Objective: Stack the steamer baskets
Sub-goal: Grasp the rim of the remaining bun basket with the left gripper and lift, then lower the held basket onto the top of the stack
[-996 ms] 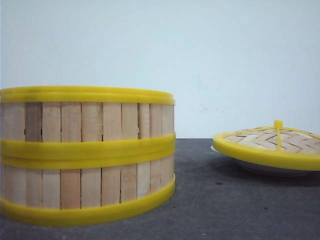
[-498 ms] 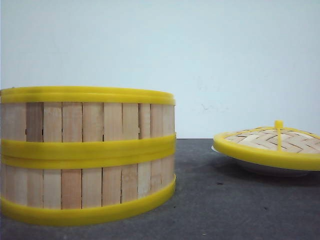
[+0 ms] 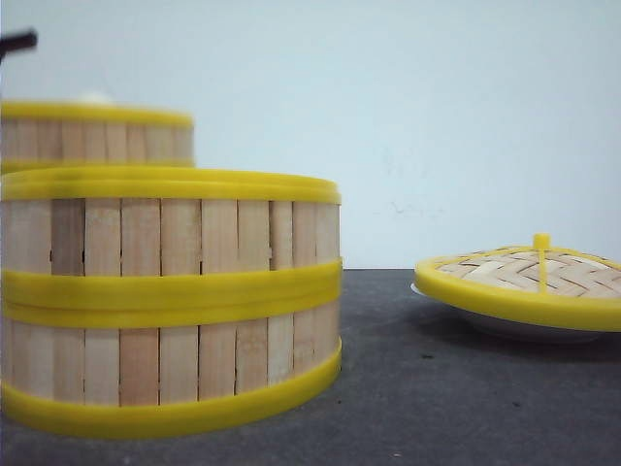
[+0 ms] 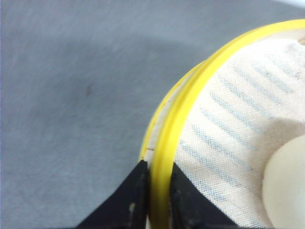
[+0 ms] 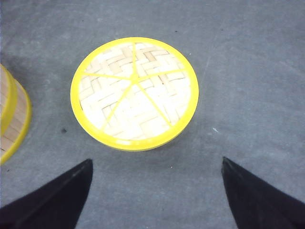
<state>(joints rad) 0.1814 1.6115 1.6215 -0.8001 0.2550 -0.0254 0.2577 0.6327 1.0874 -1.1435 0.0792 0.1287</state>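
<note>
- Above the left end of the two-basket stack (image 3: 170, 301), a third steamer basket (image 3: 92, 136) hangs in the air, blurred, behind and higher than the stack's top rim; it is held up there so it can be lowered onto the pile
- On that basket's yellow rim, the left gripper (image 4: 155, 193) is clamped, one black finger outside the wall and one inside, a pinch that suits a thin upright wall
- Inside the carried basket lies a striped cloth liner (image 4: 238, 119) with a pale round bun-like lump (image 4: 286, 186) on it, so the basket likely needs to stay level
- Well apart to the right, the domed woven lid (image 3: 529, 277) rests on a white plate (image 3: 505, 325), out of the stacking path
- Over that lid the right gripper (image 5: 155, 191) hovers with its fingers spread wide, grasping nothing
- Compared with half a second earlier in the front view, the third basket and a dark bit of arm (image 3: 17, 42) at the upper left are new; the stack, lid and plate are unmoved
</note>
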